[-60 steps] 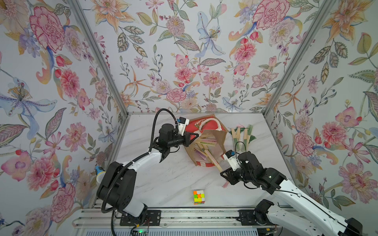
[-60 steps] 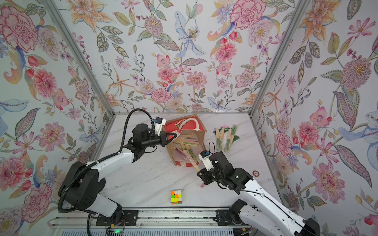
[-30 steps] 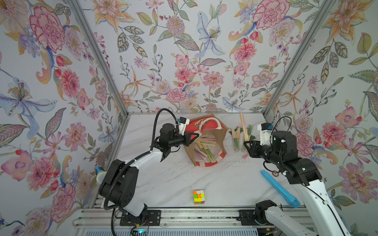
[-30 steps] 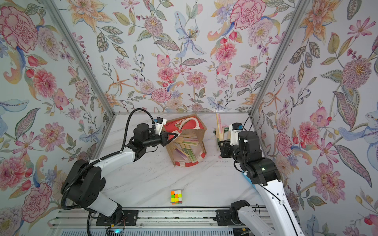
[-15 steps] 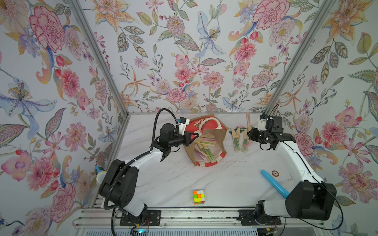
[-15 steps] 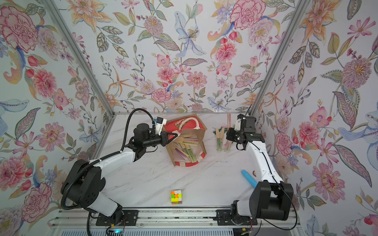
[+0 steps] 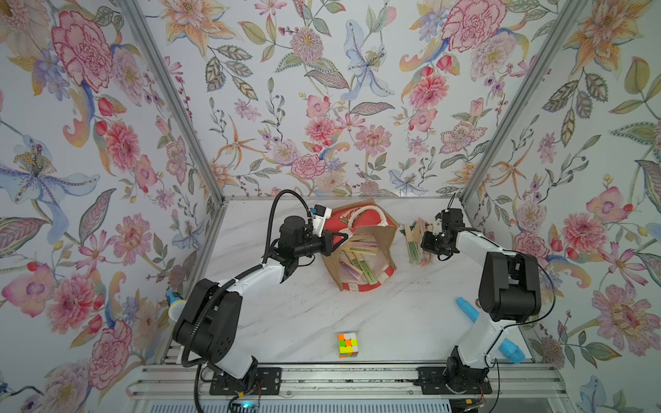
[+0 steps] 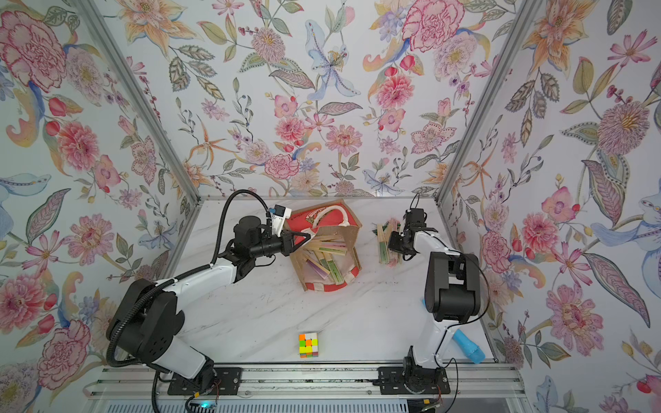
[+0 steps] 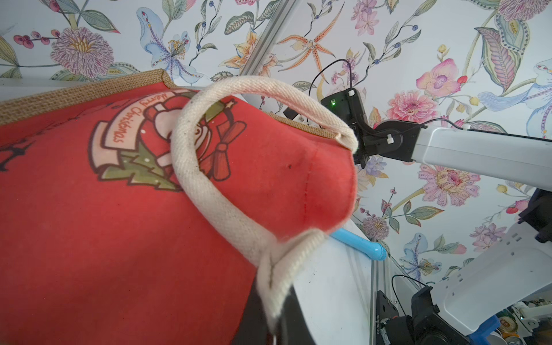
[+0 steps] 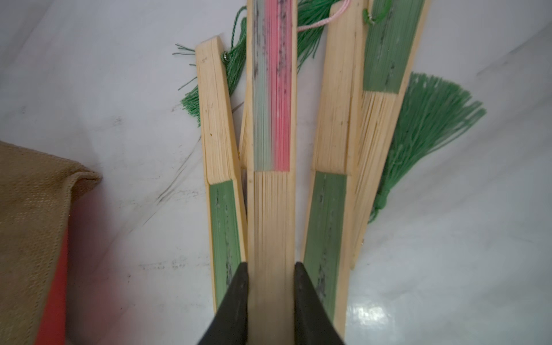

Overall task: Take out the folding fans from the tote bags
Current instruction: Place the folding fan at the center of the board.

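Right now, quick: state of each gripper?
Left gripper: closed on the white handle of the tote bag.
Right gripper: closed on the pink-and-green folding fan.

One tote bag (image 7: 388, 236) is holding about five folding fans (image 7: 362, 248) (they are overlapping, so the tally is loose), while at least four more are lying beside it; one colour cube (image 7: 348, 345) and one light-blue tube (image 7: 466, 309) are sharing the table (image 7: 304, 314) with two robot arms (image 7: 250, 280).
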Tool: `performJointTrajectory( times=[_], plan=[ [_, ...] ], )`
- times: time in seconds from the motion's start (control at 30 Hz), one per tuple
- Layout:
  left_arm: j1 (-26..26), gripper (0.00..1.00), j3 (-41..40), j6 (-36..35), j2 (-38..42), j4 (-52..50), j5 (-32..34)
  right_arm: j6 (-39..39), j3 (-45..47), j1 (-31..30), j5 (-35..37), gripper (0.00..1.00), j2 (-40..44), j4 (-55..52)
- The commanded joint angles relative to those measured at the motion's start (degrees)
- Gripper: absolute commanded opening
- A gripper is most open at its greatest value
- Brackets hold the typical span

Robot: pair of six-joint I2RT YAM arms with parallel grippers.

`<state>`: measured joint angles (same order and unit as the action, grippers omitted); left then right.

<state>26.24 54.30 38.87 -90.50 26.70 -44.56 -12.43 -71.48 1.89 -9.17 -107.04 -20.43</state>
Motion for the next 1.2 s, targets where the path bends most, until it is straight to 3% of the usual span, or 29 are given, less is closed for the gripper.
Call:
performJointTrajectory(
  times=[0.0, 0.2, 0.3, 0.57, 0.87, 1.0, 1.17],
  plan=[
    [-0.57, 0.00, 0.86, 1.00, 0.49, -1.68, 0.70, -0.47, -1.72, -0.53, 0.60, 0.30, -1.85, 0.52],
    [-0.58, 0.00, 0.83, 0.82, 0.45, -1.93, 0.70, -0.32, -1.85, -0.74, 0.85, 0.47, -2.25, -0.23],
    [-0.62, 0.00, 0.84, 0.59, 0.50, -2.33, 0.79, -0.19, -1.29, -0.67, 0.15, 0.51, 0.07, -0.48],
    [-0.57, 0.00, 0.63, 0.38, 0.47, -2.46, 1.00, 4.25, 5.22, -3.14, -3.90, 0.56, 16.66, -0.49],
    [-0.57, 0.00, -0.25, 3.49, 0.50, 2.31, -0.78, 7.99, 19.87, -13.97, -9.19, 0.59, 42.38, 1.47],
    [-0.53, 0.00, -0.34, 2.85, 0.42, 1.27, -0.45, 6.13, 26.05, -20.60, -11.75, 0.60, 53.37, 6.24],
    [-0.58, 0.00, -0.25, 1.93, 2.33, -0.14, 0.01, 1.05, 33.10, -28.70, -9.70, 0.60, 61.08, 15.74]
  ],
)
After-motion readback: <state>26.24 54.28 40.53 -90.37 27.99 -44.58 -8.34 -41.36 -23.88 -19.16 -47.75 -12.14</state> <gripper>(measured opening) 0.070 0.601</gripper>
